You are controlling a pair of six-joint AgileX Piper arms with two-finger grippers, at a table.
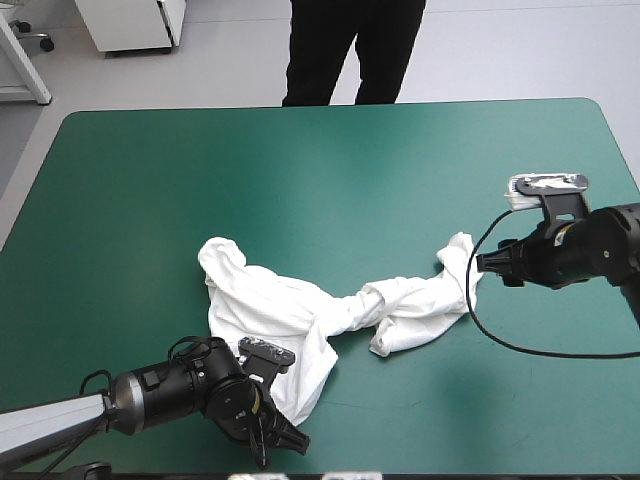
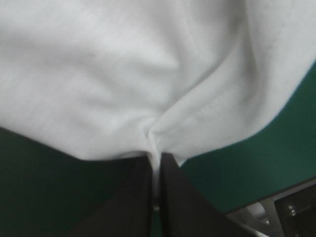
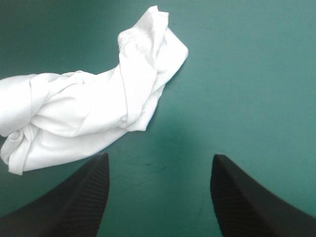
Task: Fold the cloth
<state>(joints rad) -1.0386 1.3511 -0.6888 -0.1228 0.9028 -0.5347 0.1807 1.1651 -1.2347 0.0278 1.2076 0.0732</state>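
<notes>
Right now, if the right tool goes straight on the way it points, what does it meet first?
The T-shirt, its twisted end just ahead of the open right tool, with only bare cover between. Height is unclear, so it might skim over.

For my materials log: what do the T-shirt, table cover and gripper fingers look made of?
T-shirt: soft matte knit, likely cotton; it creases and shows a stitched hem. Teal-green cover: smooth, faintly sheened, perhaps vinyl or rubber mat. Black fingers: finely ribbed, probably rubber or plastic.

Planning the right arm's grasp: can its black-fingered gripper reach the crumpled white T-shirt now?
Likely yes: the right gripper is open, and only bare teal-green cover lies between it and the T-shirt.
</notes>
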